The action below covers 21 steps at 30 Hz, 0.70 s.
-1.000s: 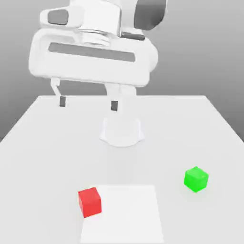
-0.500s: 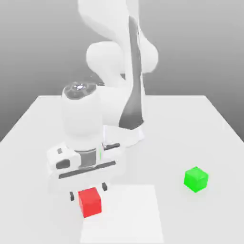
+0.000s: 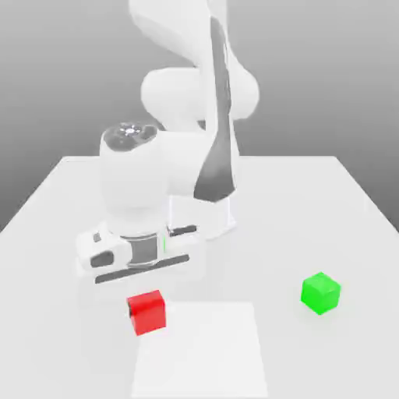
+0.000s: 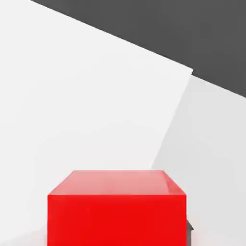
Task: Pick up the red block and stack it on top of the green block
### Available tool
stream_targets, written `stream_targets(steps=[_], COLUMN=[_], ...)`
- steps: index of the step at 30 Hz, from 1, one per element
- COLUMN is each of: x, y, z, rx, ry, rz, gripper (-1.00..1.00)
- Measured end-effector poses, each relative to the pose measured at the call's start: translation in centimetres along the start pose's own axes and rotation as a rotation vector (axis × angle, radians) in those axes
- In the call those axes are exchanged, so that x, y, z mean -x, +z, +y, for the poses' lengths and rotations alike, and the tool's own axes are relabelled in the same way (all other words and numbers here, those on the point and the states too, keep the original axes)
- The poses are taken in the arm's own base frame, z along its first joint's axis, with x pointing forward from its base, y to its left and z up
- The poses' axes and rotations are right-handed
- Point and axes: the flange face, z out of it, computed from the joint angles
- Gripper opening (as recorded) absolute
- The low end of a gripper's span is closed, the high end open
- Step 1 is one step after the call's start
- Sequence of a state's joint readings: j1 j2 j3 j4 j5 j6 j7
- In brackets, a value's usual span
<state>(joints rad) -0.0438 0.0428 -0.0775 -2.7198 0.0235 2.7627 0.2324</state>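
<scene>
**Red block sits directly under the lowered hand**

The table (image 3: 70, 203) is a pale white surface filling the lower two thirds of the exterior view, with a brighter white square patch (image 3: 210, 351) at bottom centre. The white arm (image 3: 195, 101) rises from the middle of the frame and folds down toward the lower left, ending in the gripper (image 3: 145, 290), whose wide body hangs just above the table.

The red block (image 3: 147, 312) lies in the lower left of centre in the exterior view, immediately below the gripper's body and overlapping the left edge of the bright patch. Its top edge meets the underside of the hand in the picture, and the fingers are pressed onto the cube, which is lifted. In the hand view the red block (image 4: 116, 209) takes up the lower middle of the frame, its top face and one side face showing, with white table (image 4: 72, 96) behind it.

The green block (image 3: 320, 293) rests on the table at the right of the exterior view, well apart from the red block and the gripper, standing alone.
</scene>
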Motion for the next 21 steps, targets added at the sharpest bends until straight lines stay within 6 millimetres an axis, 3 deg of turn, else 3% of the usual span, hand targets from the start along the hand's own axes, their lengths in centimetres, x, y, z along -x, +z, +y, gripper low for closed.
stream_targets(steps=[5,10,18,21], x=[4.1,9.4,19.7,20.5], y=[-1.3,-2.3,-3.2,-1.6], z=[-8.3,-14.7,-21.6,-22.2], rx=[-0.009,-0.01,0.002,0.005], ry=[0.023,0.073,0.153,0.162], rz=[-0.002,-0.005,0.0,0.006], gripper=[-1.0,-1.0,-1.0,-1.0])
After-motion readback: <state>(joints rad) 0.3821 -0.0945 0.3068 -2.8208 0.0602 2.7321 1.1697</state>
